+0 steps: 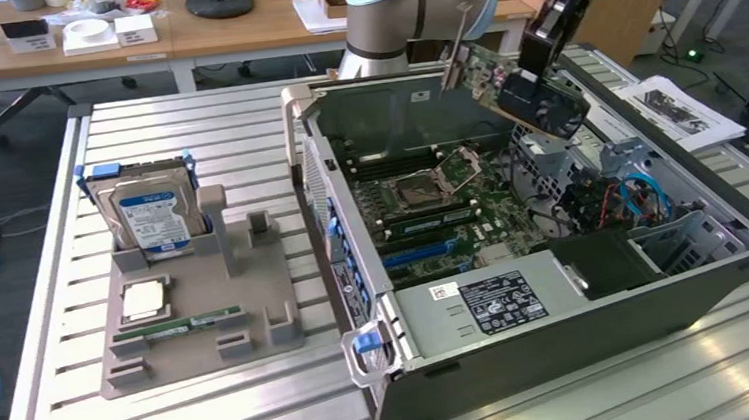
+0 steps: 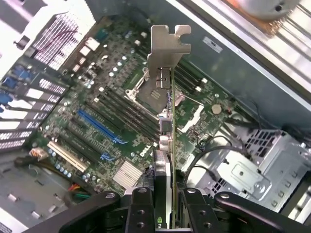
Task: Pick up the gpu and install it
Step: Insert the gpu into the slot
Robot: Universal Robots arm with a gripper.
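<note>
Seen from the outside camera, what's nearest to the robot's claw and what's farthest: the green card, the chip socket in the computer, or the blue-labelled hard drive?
1. The green card, clamped in the gripper above the open computer.
2. The chip socket, below it inside that computer.
3. The hard drive, upright in the grey stand at the exterior view's left.

Work surface: a metal table (image 1: 207, 123) built of parallel aluminium slats, pale and reflective. Three items rest directly on it. Towards the exterior view's left, a grey moulded fixture (image 1: 179, 361) sits flat, slightly askew to the slats. Just beside it, at centre, a dark computer case (image 1: 584, 319) lies on its side with the open face upward. Towards the exterior view's right, printed sheets (image 1: 681, 106) lie flat by the table edge, near the case.
</note>
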